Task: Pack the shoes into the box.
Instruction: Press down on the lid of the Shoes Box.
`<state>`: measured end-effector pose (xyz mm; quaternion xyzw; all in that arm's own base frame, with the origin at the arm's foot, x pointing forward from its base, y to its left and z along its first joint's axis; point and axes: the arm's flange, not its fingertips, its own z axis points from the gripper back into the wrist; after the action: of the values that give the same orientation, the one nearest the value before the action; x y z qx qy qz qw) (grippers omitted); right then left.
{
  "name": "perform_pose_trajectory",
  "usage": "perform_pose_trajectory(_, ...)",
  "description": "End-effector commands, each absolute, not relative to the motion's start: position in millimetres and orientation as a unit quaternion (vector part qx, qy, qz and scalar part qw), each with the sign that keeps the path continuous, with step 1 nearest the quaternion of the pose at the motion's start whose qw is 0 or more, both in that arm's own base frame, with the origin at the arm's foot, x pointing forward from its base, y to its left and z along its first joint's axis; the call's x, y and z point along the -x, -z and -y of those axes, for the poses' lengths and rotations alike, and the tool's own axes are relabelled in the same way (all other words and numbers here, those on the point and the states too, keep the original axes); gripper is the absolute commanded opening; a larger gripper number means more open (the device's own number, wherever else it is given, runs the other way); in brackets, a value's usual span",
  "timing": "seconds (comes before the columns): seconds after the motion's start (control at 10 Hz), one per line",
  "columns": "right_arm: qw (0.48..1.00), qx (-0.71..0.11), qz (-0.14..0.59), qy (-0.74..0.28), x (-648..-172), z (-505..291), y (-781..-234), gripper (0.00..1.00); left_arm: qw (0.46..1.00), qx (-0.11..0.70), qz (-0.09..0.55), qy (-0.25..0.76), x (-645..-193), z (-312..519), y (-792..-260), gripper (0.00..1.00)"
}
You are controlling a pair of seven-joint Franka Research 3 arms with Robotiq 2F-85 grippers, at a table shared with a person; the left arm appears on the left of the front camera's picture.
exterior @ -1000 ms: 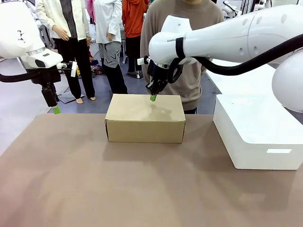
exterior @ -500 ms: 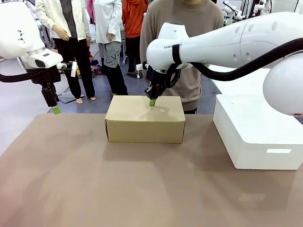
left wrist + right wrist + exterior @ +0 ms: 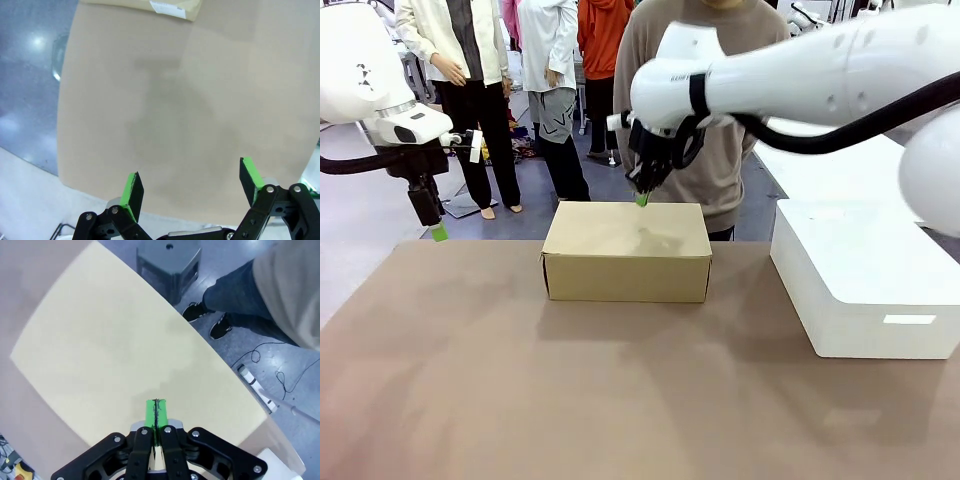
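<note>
Two arms over the table (image 3: 520, 400), and we start far left: the left gripper (image 3: 437, 228) hangs at the table's far-left corner, above the edge, well apart from everything else, and its wrist view confirms the left gripper (image 3: 192, 187) has its green pads spread wide with nothing between them, bare brown tabletop beneath. Moving to the middle, the cardboard shoebox (image 3: 626, 251) sits on the far half of the table with its flat lid closed, long side facing the robot; no shoes to be seen outside it. Right above the lid's far edge hovers the right gripper (image 3: 642, 198), just clear of the cardboard, and from its own wrist camera the right gripper (image 3: 156, 420) shows both green pads pressed flat together, pinching nothing, with the box's pale lid (image 3: 125, 365) spread out below. Behind the box stands a person in a taupe sweater (image 3: 710, 120). Farther right, a large white block (image 3: 865, 275) rests on the table, apart from the box.
</note>
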<state>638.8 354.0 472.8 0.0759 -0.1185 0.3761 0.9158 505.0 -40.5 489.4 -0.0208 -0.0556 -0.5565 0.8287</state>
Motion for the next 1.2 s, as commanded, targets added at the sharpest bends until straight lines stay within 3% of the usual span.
perform_pose_trajectory(0.0,0.915,-0.075,0.126,-0.376,-607,-337,-490,0.00,0.827,0.030,0.057,0.559,-505,38,-492,1.00)
perform_pose_trajectory(0.5,0.910,-0.085,0.140,-0.382,-565,-310,-517,0.00,0.827,0.030,0.057,0.559,-505,38,-492,1.00)
perform_pose_trajectory(1.0,0.908,-0.073,0.124,-0.393,-477,-261,-524,0.00,0.827,0.030,0.057,0.559,-505,38,-492,1.00)
perform_pose_trajectory(1.1,0.917,-0.053,0.116,-0.378,-460,-248,-521,0.20,0.827,0.030,0.057,0.559,-505,38,-492,1.00)
